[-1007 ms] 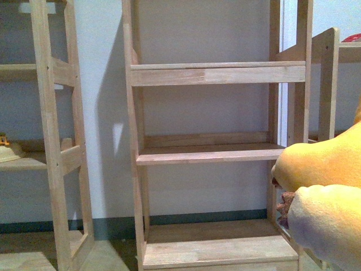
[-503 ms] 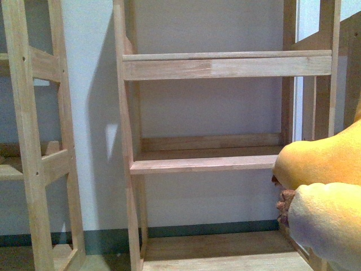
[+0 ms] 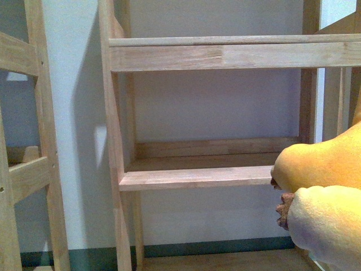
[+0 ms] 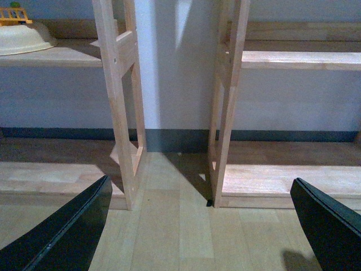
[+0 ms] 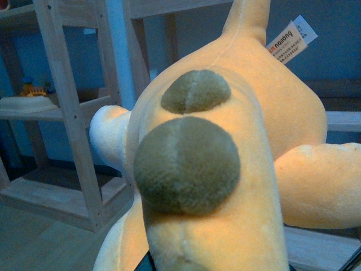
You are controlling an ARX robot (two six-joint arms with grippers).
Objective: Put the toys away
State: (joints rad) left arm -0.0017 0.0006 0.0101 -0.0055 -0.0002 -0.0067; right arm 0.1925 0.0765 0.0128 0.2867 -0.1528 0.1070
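The plush toy (image 3: pixel 327 169), soft and orange-yellow with a pale limb and a brown paw patch, fills the lower right of the front view, level with the end of the middle shelf board (image 3: pixel 197 178). In the right wrist view the plush toy (image 5: pixel 237 226) fills most of the picture, showing two olive-brown round patches and a sewn label (image 5: pixel 287 42). My right gripper (image 5: pixel 220 266) is shut on it, with only dark finger edges showing at the picture's base. My left gripper (image 4: pixel 197 226) hangs open over the wooden floor, nothing between its black fingers (image 4: pixel 67 231).
A wooden shelf unit stands straight ahead, with an upper board (image 3: pixel 225 56). A second unit (image 3: pixel 28 169) stands to its left and holds a pale bowl (image 4: pixel 22 36) with a small yellow item in it. Bare floor (image 4: pixel 175 226) lies between the two units.
The front view has closed in on the middle shelf unit, which now looks larger and spreads further to both sides. The plush toy keeps its place in the picture.
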